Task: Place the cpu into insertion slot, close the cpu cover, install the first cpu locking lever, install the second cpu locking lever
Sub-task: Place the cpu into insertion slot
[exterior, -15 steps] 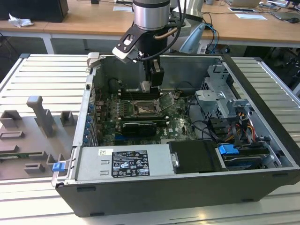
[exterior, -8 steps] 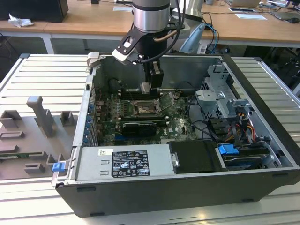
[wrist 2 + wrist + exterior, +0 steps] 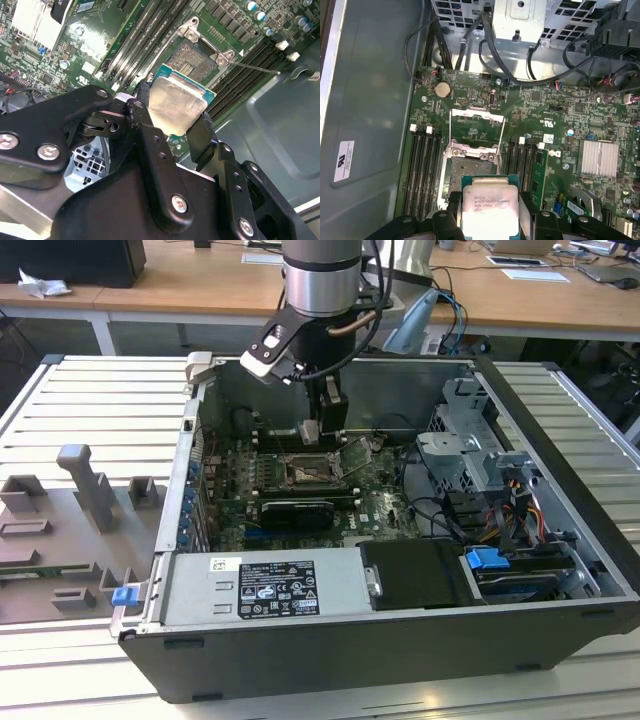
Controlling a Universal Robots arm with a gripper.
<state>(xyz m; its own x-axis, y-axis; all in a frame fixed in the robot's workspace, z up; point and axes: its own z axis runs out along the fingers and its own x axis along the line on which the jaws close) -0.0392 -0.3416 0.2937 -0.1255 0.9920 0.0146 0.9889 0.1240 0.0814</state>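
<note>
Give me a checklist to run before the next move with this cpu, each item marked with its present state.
1. cpu clamped between the fingers: ok.
2. cpu cover swung open, off the socket: ok.
3. Socket empty, contacts bare: ok.
4. cpu edges squared to the socket: cannot tell.
5. One locking lever released, standing out from the socket: ok; the other lever: cannot tell.
</note>
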